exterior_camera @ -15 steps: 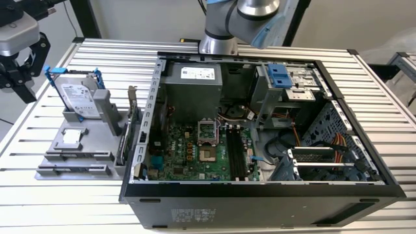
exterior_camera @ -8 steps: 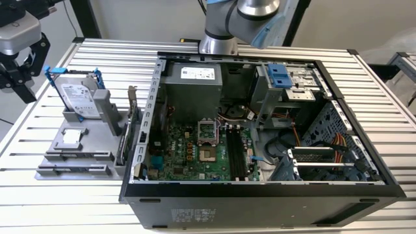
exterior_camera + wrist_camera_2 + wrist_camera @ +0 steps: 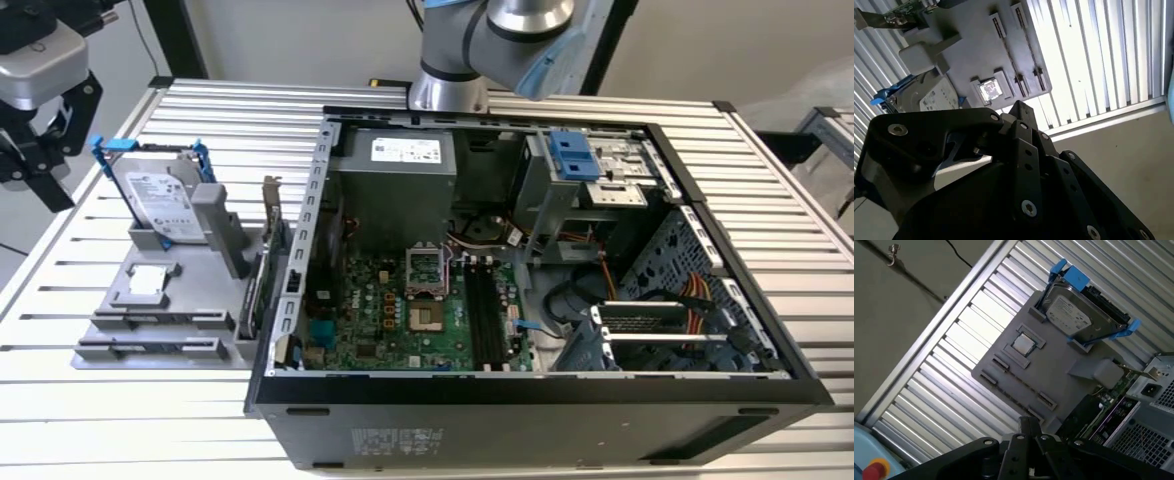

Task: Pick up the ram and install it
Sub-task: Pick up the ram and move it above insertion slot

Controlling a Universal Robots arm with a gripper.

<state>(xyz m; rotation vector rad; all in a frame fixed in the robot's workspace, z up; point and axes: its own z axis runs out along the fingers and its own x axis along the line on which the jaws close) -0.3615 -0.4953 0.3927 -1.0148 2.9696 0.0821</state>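
pincer (image 3: pixel 38 175): at the exterior view's left edge, up over the table (image 3: pixel 107 420) rim, beyond the hard drive; well apart from the computer case
pincer grip: closed, with nothing in it
arm (image 3: pixel 514 30): base stands at the back of the table, behind the computer case
ram (image 3: pixel 1115 415): in the first wrist view, two thin dark sticks, standing on edge in the long slotted supports at the holder's end away from the hard drive; well apart from the pincer
holder (image 3: pixel 134 255): grey block on the table, just beside the computer case on the exterior view's left
hard drive (image 3: pixel 167 200): silver, blue rails, standing tilted at the holder's back end
chip (image 3: pixel 150 283): small silver square seated in a pocket mid-holder
green card (image 3: pixel 1111 385): on edge along the holder's side nearest the case, metal bracket at one end
computer case (image 3: pixel 534 410): black, lying on its side, open on top
motherboard (image 3: pixel 400 320): green, flat in the case floor; long dark slots (image 3: pixel 483 320) run beside the processor socket, cannot tell if any is filled
wrist views: both look past the pincer's black links down onto the holder
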